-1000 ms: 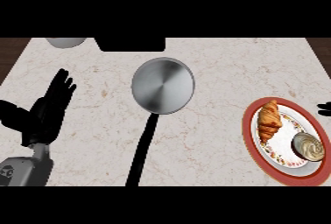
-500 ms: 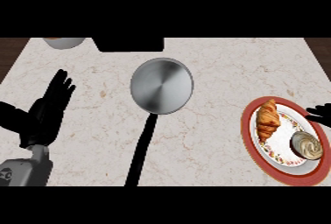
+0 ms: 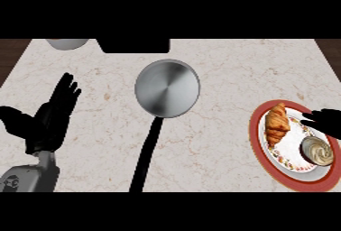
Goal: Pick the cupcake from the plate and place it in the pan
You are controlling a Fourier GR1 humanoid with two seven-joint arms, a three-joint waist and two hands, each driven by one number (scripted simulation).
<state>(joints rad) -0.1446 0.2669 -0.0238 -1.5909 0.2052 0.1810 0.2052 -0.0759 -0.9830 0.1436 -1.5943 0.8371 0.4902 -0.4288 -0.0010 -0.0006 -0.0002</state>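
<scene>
A red-rimmed plate (image 3: 258,143) lies at the counter's right edge. On it sit a cupcake (image 3: 317,151) with pale frosting and, to its left, a croissant (image 3: 277,123). My right hand (image 3: 325,120) comes in from the right edge above the plate's far side, just beyond the cupcake, only its finger ends showing. A steel pan (image 3: 167,88) lies mid-counter, its black handle (image 3: 148,155) running toward me. My left hand (image 3: 50,119) rests open at the left, fingers up.
A pale bowl (image 3: 66,43) sits at the counter's far left edge, and a black object (image 3: 133,45) stands at the far edge behind the pan. Marble counter lies between pan and plate.
My right hand has moved further in from the right edge, over the plate toward the cupcake. The left hand has shifted slightly to the right, and the objects have not moved.
</scene>
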